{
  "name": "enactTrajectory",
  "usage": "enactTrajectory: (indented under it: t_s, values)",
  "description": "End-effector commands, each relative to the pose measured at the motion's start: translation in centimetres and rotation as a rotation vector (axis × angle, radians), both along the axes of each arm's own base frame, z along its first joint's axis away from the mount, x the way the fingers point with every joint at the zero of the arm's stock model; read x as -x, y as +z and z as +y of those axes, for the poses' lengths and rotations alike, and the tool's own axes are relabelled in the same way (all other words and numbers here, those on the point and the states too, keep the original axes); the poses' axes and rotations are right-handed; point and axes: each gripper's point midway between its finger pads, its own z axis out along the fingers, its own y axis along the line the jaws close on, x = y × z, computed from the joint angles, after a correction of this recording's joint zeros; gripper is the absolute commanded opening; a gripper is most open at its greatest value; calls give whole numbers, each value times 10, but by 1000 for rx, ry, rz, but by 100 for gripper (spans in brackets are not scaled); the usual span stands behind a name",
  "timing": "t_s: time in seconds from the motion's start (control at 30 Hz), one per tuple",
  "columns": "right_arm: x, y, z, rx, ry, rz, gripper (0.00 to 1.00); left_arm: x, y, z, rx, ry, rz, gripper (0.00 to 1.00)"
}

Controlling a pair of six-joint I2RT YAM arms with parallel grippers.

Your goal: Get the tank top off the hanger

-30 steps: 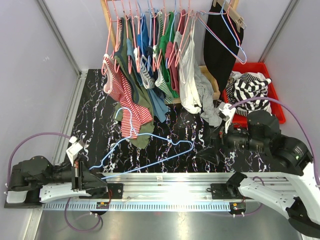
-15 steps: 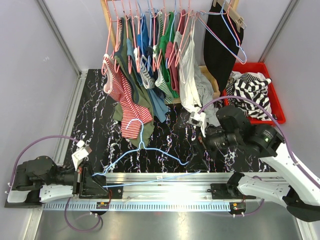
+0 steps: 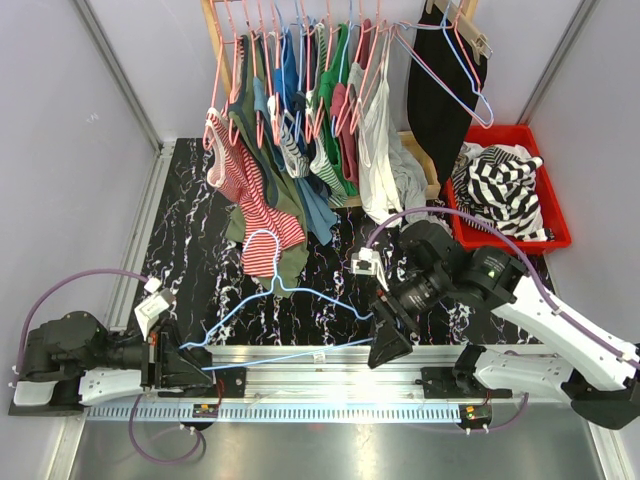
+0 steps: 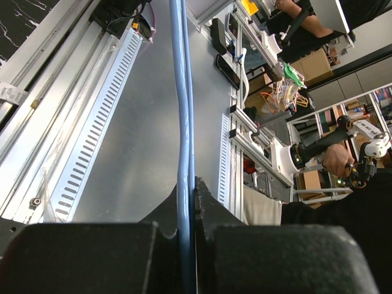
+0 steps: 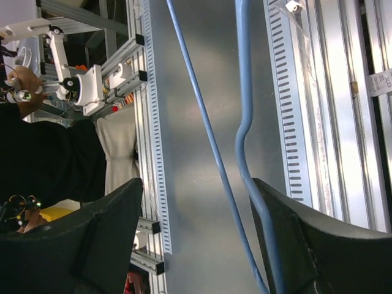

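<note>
The right gripper (image 3: 385, 347) had swung from the red bin (image 3: 548, 243) down to the blue hanger (image 4: 182, 92), its jaws spread around the wire. The left gripper (image 4: 187, 197) clenched the hanger. The striped tank top (image 3: 497, 180) lay in the bin, apparently already removed.

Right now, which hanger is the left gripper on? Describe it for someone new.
Above the black marble table, in front of the clothes rack, one hanger is held up near the front rail. Unlike the pink ones hanging on the rack, it is light blue, and the left gripper pinches its end.
</note>
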Motion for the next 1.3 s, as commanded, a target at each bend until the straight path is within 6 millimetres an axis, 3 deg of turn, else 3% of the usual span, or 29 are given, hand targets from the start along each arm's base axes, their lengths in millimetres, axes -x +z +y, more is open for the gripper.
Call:
enactTrajectory:
  t_s: [0.0,0.07,0.17,0.2,0.23,0.33,0.53,0.6,0.63,0.73,0.83,0.87,0.9,0.97,1.0,1.1,1.2,1.27]
  values:
    - [5,13,7,-66,44,11,76,-1,22,-2,94,-4,-38,0]
    - [1,15,8,-66,28,-11,71,-2,19,-4,84,-3,-39,0]
    - [-1,13,13,-65,35,4,51,-4,17,-5,77,6,-39,0]
    - [-1,10,16,-60,42,20,40,-4,19,-4,81,10,-38,0]
    - [0,10,16,-59,46,27,23,-4,19,-3,84,13,-38,0]
    - [-1,9,16,-57,40,19,0,-6,17,-4,74,26,-30,0]
    - [-8,16,11,-54,-17,-52,0,-10,10,-3,43,51,-21,1]
    - [-18,20,8,-49,-84,-118,0,-23,11,9,56,137,-14,28]
    - [-22,22,6,-42,-122,-138,0,-28,13,13,63,167,-12,63]
    - [-43,17,-8,28,-262,-238,0,-52,20,38,115,325,7,99]
    - [-67,12,-30,119,-446,-331,0,-67,24,54,163,419,18,99]
    - [-69,17,-41,115,-497,-360,0,-70,23,54,159,438,16,99]
    - [-84,19,-54,142,-601,-421,0,-71,20,50,141,439,8,99]
    - [-93,37,-81,121,-758,-478,0,-72,16,37,86,432,-19,99]
    - [-113,43,-105,158,-911,-555,0,-73,15,33,70,428,-29,99]
    - [-130,71,-167,173,-1218,-661,0,-78,13,13,-10,430,-76,99]
    - [-136,89,-197,176,-1366,-714,0,-80,13,-6,-61,412,-121,99]
    - [-144,94,-202,194,-1419,-738,0,-81,15,-17,-84,398,-149,99]
